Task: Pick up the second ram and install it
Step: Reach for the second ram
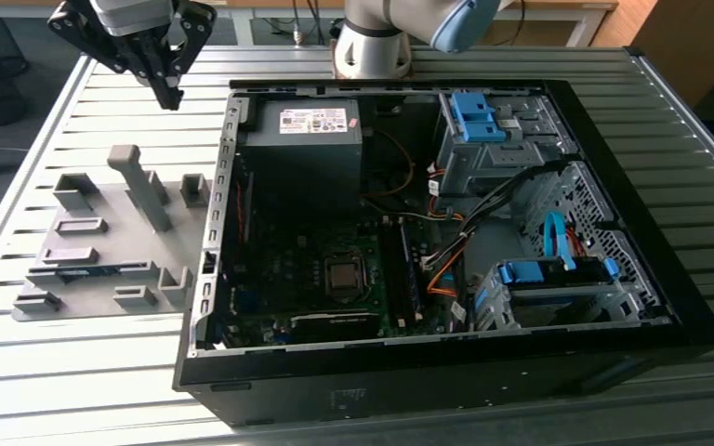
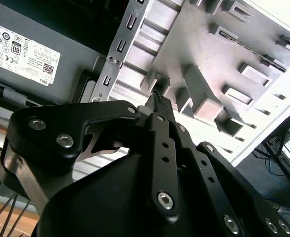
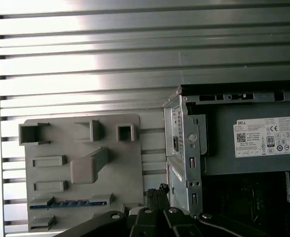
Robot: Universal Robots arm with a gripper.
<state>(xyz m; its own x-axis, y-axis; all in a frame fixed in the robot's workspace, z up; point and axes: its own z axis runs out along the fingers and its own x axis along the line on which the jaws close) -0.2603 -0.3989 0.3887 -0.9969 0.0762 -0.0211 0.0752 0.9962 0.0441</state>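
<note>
The second ram (image 1: 85,271) is a thin blue-green stick lying flat in a low holder on the grey fixture plate (image 1: 122,243), on the exterior view's left. In the first wrist view the ram (image 3: 68,203) shows as a blue strip on the plate (image 3: 120,168). My gripper (image 1: 168,93) hangs above the slatted table, beyond the plate's far end and beside the case's corner. Its fingers are shut to a point with nothing between them, as both wrist views show (image 2: 157,97) (image 3: 160,190). The black memory slots (image 1: 402,269) run along the motherboard inside the open case.
The open black computer case (image 1: 654,279) fills the middle of the table, with a grey power supply (image 1: 301,139), blue drive cages (image 1: 475,116) and loose cables inside. A tall grey post (image 1: 144,186) and several blocks stand on the plate. The arm's base (image 1: 376,46) is behind the case.
</note>
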